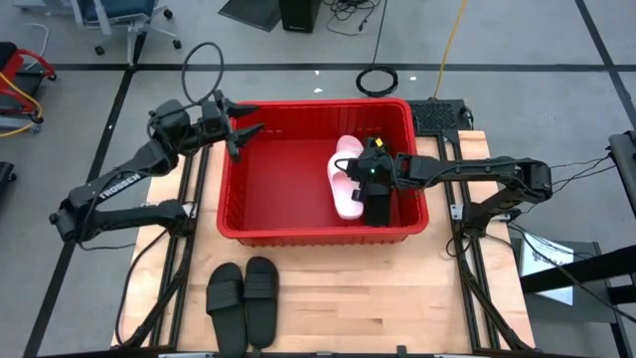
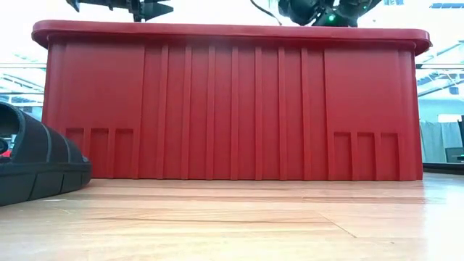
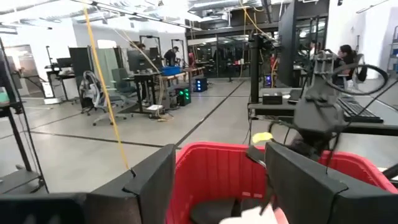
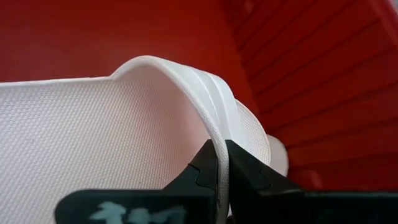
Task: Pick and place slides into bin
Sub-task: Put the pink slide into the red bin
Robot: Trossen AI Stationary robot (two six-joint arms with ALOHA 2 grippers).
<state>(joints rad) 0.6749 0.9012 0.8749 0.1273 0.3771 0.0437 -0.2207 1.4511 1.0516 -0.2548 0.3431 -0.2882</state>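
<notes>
Right of centre in the overhead frame, the right gripper [image 1: 370, 171] reached into the red bin [image 1: 298, 236], its fingers [image 4: 205, 171] pinched narrow on the strap of a pink slide [image 4: 112, 124]. Two pink slides [image 1: 345, 177] lay there with a black slide [image 1: 379, 209] beside them; two more black slides [image 1: 243, 295] sat side by side on the table [image 1: 397, 298] at lower left. At the bin's upper-left rim, the left gripper [image 1: 241, 134] hovered with fingers spread wide. Only the table-level camera showed the bin's ribbed outer wall [image 2: 232, 109] and one black slide [image 2: 36, 163] at frame left.
</notes>
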